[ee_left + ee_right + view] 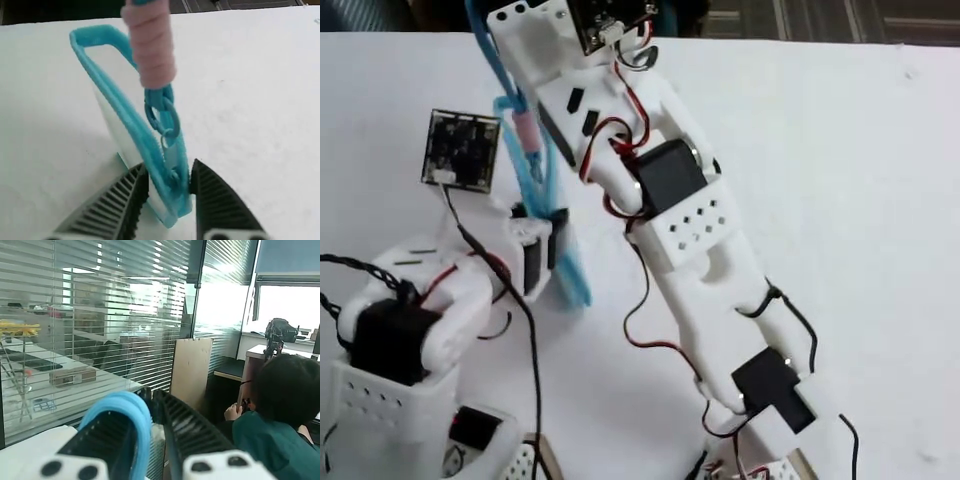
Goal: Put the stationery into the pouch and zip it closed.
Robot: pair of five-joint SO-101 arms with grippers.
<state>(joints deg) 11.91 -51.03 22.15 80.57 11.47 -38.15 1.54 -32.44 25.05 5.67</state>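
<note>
Your left jaws are clamped on the lower end of the pouch (107, 92), one toothed pad on each side of its blue edge, with only the thickness of the pouch between them. The pouch is clear-sided with a blue border. It stands on its edge and rises away from these jaws at a slant above the white counter (260, 100).

In the high view the pouch (568, 265) runs as a narrow blue strip from the left jaws up toward the far end of the counter, alongside your right arm (705, 250), which stretches out long across the middle.

A pink wrapped charm (150, 45) hangs beside the upper part of the pouch. It is linked by a small blue ring (167, 117) to the zip line, just beyond the tips of the left jaws. You cannot tell from here whether the zip is open or closed.

Your right jaws are nearly closed and grip the zip's blue pull strap, which curves over one pad. The right wrist camera faces away from the counter into the room.
</note>
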